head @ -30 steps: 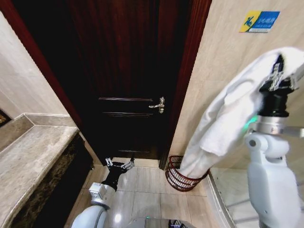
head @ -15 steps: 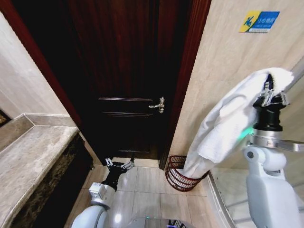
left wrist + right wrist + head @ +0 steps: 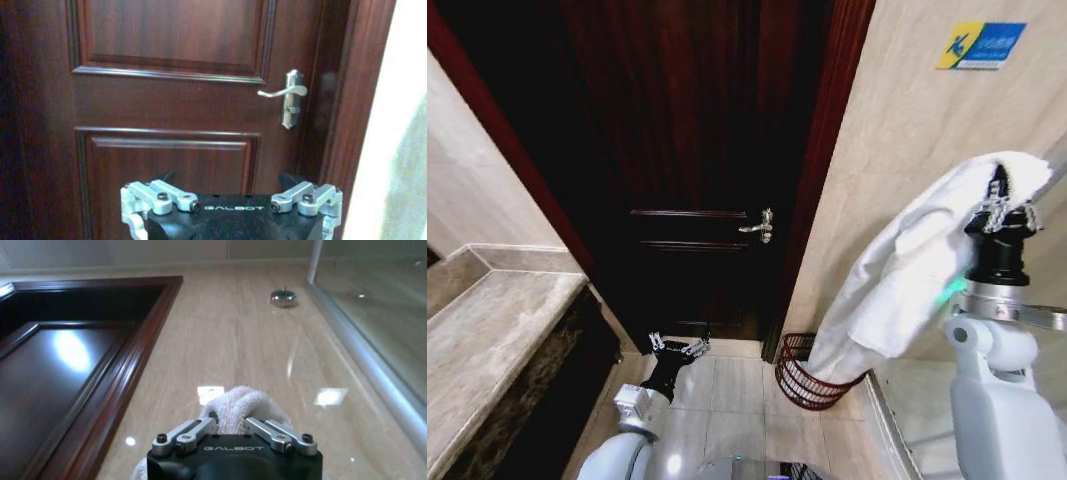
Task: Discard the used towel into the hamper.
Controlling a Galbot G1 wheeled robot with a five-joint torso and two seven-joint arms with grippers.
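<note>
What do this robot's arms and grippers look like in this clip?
Both arms are white-shelled. The right gripper and left gripper have black bodies with silver metal finger linkages; "GALBOT" is printed on each body. A silver ring and a green light sit at the right wrist.

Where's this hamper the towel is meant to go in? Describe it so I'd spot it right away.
Find the dark wooden door, then look down past its right frame to the floor by the beige wall. There stands the hamper, a small round reddish-brown wire basket, with the white towel from the right gripper hanging over it.
</note>
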